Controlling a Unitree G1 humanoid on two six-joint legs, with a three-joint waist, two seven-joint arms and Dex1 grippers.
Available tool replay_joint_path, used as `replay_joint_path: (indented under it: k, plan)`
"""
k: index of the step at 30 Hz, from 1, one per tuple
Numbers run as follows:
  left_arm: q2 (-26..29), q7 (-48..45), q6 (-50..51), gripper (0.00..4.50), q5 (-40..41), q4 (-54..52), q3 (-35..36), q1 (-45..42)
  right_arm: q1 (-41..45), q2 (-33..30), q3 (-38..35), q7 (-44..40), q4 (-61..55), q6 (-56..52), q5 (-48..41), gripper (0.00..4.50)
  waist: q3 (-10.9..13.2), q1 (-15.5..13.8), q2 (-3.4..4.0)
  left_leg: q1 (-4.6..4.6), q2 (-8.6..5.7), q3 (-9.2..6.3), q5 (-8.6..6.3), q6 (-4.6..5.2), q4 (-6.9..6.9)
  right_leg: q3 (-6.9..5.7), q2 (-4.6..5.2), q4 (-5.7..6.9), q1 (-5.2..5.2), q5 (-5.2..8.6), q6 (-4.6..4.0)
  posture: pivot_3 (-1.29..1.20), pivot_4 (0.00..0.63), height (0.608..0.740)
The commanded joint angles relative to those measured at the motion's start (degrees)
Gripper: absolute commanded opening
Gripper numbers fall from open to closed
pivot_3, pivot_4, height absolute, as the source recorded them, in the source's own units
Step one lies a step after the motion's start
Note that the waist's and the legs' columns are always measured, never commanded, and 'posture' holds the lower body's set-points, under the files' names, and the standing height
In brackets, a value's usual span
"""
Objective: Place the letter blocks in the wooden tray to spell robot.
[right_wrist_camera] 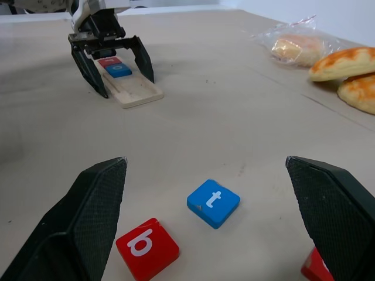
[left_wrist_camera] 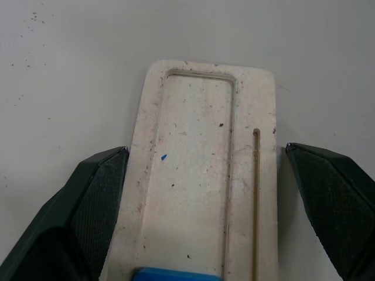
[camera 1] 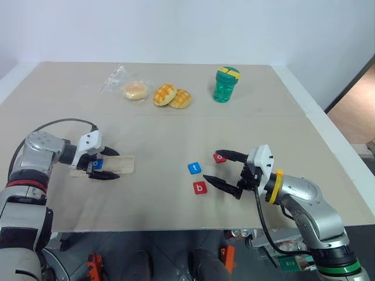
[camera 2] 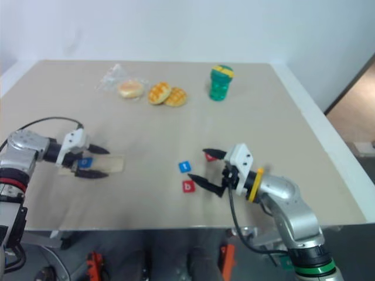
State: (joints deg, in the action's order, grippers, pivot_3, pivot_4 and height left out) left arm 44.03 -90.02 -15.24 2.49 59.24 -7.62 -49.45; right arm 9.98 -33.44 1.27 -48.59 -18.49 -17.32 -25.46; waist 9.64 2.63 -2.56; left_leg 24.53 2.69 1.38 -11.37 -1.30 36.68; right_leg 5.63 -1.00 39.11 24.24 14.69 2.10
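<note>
letter blocks on the bare table: three — a blue t, a red b, and a red one partly behind the right gripper's finger
letter blocks in the tray: two — one blue, one red
wooden tray: one
waffle-patterned buns: two
bagged bun: one
green cup: one

Pale tray flat at table's left, holding red tile and blue tile; loose centrally: blue t, red b, red tile (letter unclear).
</note>
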Motion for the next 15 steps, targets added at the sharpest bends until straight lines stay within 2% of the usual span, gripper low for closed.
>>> replay_joint_path:
  k: [1,10,14,15]
  plan:
    - [0.1,1.0,-1.3,4.5,-1.1,2.0,0.7,-0.9,0.0,-0.6,-1.7,0.2,-2.9,0.2,-0.5,4.49,0.0,0.0,0.0,-0.01,0.0,0.0,0.0,0.0,0.01,0.01,0.0,0.01,-0.01,-0.01,0.0,0.0,0.15,0.74]
    - [-0.3,-1.4,-2.1,4.5,-1.6,2.6,0.2,-0.7,1.1,-0.6,-1.7,-0.1,-2.0,0.4,-0.5,4.49,0.0,0.0,0.0,-0.15,0.01,0.02,0.11,0.1,0.03,0.02,-0.01,0.04,-0.11,-0.15,-0.02,0.0,0.15,0.74]
    - [-0.3,-2.0,-2.3,3.31,-1.9,2.6,0.2,-0.7,0.5,-0.1,-1.1,-2.5,-1.6,-0.3,-3.1,4.5,0.0,0.0,0.0,-0.14,0.01,0.03,0.11,0.1,0.02,0.04,-0.01,0.04,-0.11,-0.12,0.02,0.0,0.15,0.74]
    - [-0.3,-2.1,-2.4,3.19,-2.0,2.6,0.1,-0.7,0.6,-0.4,-0.8,-4.6,-1.9,-0.9,-4.8,4.5,0.0,0.0,0.0,-0.13,0.01,0.03,0.11,0.1,0.02,0.03,-0.01,0.04,-0.11,-0.11,0.03,0.0,0.15,0.74]
